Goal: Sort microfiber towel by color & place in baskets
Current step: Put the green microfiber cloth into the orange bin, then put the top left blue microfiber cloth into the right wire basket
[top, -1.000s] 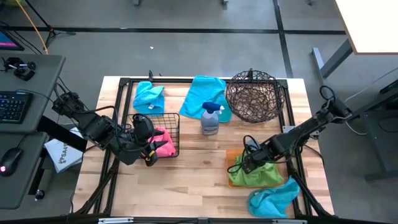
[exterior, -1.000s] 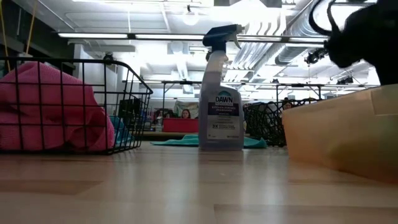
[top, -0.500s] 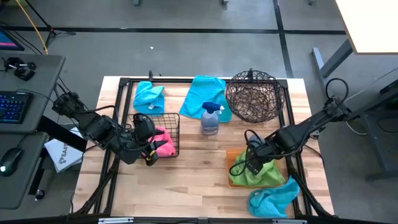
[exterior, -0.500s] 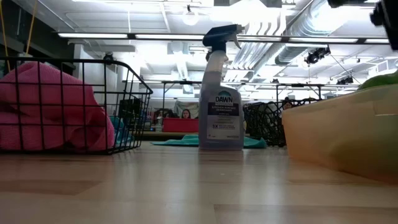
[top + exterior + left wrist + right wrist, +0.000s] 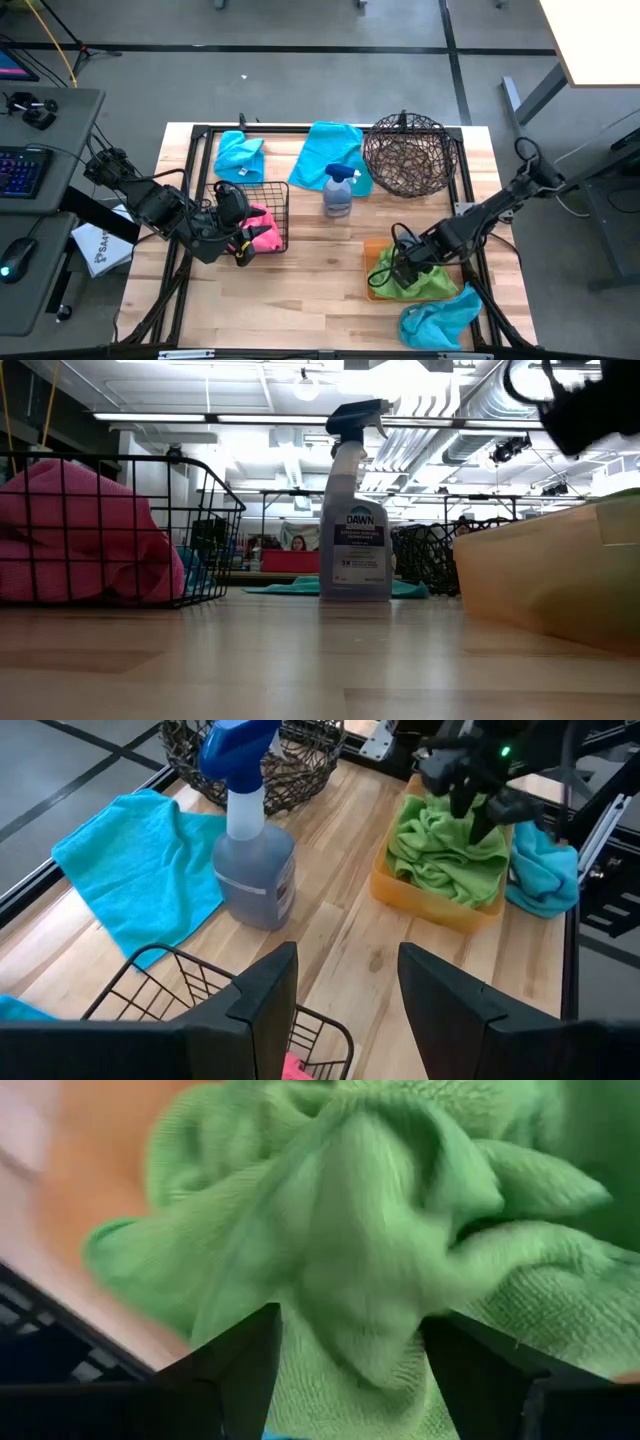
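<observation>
A green towel point(image 5: 425, 282) lies bunched in the flat orange tray point(image 5: 371, 270) at the near right. My right gripper point(image 5: 400, 272) is open just above it, fingers pointing down on either side of a raised green fold point(image 5: 350, 1230). A pink towel point(image 5: 265, 232) lies in the square black wire basket point(image 5: 277, 188) at the left. My left gripper point(image 5: 240, 250) is open and empty at that basket's near right corner. The round woven-wire basket point(image 5: 408, 155) stands at the far right. My right gripper's open fingers point(image 5: 230, 1370) come from above and stand astride a raised fold of the green towel point(image 5: 345, 1310), which lies in the tray. I cannot tell whether they touch it.
A Dawn spray bottle point(image 5: 338, 190) stands mid-table. Blue towels lie at the far left point(image 5: 238, 155), at the far middle point(image 5: 335, 152) and by the near right edge point(image 5: 440, 320). A black metal frame point(image 5: 200, 130) runs round the table.
My right gripper has risen from the green towel and come down over it again, a little nearer the table's near edge. The green towel's folds have shifted in the tray.
</observation>
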Controlling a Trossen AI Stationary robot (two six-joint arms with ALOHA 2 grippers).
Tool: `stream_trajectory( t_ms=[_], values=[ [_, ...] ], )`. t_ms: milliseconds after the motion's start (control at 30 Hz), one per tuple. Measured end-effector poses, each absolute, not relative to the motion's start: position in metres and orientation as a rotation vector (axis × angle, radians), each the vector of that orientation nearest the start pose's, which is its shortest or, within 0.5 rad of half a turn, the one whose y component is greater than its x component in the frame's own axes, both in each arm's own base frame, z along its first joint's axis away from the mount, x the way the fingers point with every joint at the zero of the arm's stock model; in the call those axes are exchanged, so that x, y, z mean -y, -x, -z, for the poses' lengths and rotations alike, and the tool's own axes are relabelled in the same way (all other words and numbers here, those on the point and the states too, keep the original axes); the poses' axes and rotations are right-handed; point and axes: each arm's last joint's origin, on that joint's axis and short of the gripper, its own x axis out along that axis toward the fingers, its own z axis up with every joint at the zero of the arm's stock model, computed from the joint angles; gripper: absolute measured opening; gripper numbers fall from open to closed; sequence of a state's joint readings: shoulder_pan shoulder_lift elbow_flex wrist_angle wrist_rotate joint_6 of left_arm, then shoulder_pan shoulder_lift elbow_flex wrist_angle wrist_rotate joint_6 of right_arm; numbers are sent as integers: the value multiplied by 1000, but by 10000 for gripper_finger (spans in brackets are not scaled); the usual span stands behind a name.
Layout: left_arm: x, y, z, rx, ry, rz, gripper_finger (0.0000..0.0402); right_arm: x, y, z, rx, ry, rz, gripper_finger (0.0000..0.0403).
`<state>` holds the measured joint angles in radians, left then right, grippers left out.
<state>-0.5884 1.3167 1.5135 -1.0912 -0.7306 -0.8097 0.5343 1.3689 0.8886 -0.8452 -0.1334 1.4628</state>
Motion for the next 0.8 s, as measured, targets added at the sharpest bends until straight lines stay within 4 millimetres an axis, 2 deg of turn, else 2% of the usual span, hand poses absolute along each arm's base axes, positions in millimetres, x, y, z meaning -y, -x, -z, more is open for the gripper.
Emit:
stream_trajectory(
  t_ms=[100, 200, 467, 567, 667, 800],
  values=[
    [116, -209, -396, -588, 227, -398, 163, -121, -197, -196, -1436, -942, 488, 223],
    [115, -210, -397, -574, 233, -406, 163, -120, -196, -207, -1435, -909, 472, 218],
    [102, -223, -402, -514, 309, -449, 163, -111, -185, -300, -1204, -769, 528, 216],
    [94, -228, -402, -510, 340, -465, 163, -107, -183, -326, -1067, -718, 535, 216],
    [74, -236, -400, -556, 438, -483, 163, -104, -185, -342, -961, -674, 524, 216],
    [20, -243, -390, -712, 499, -584, 163, -98, -189, -348, -928, -611, 500, 216]
  ],
)
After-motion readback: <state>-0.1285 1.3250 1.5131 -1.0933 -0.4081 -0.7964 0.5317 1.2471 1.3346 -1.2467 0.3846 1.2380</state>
